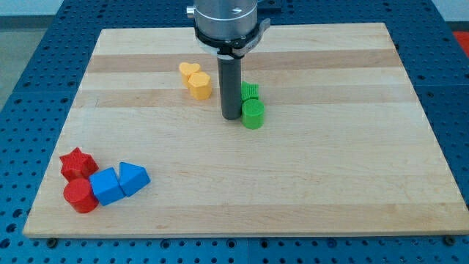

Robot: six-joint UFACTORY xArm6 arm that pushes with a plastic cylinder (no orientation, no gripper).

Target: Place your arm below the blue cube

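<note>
Rod tip (231,117) stood near the middle of the bench (308,183), well apart from the blue cube (107,185).
Blue cube lay near the bench's bottom-left corner, touching a blue wedge-like block (133,177) on its right, a red cylinder (79,196) on its left and a red star (77,163) just above. My tip rested just left of a green cylinder (253,114), with a second green block (250,91) behind it; the arm carried no end effector, only the rod, holding nothing. Two yellow blocks, a heart (189,70) and a hexagon-like piece (199,85), sat touching toward the top edge, left of the rod. No containers were on the bench.
</note>
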